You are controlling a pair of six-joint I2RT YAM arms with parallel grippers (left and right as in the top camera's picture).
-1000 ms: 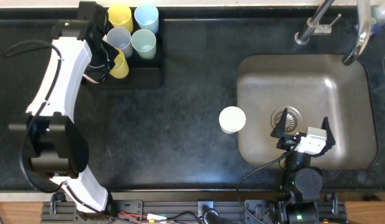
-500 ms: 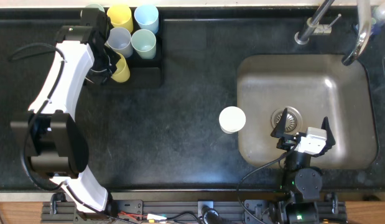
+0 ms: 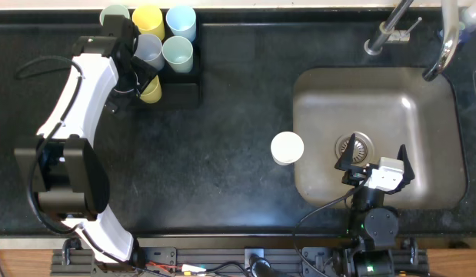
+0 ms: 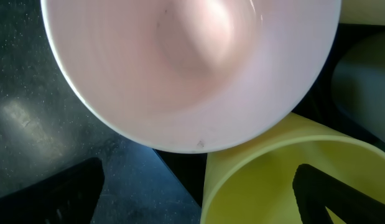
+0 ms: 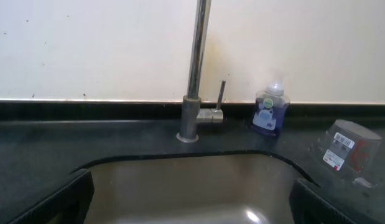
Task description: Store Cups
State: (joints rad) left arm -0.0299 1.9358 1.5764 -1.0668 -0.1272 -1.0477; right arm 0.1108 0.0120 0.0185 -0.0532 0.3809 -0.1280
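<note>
Several cups stand mouth-up, packed together in a black holder [image 3: 184, 94] at the far left of the table. The far row has a pale green cup [image 3: 113, 15], a yellow cup [image 3: 148, 18] and a light blue cup [image 3: 181, 20]. Nearer stand a lilac cup [image 3: 150, 48] and a teal cup [image 3: 178, 52]. Nearest is a second yellow cup [image 3: 151, 91], partly hidden. A white cup [image 3: 287, 148] stands alone on the table, just left of the sink.

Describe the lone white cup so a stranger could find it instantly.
Find the stainless steel sink in the black countertop. Just outside its left rim stands a white round cup. It is alone; the yellow and blue cups crowd a black tray.
</note>
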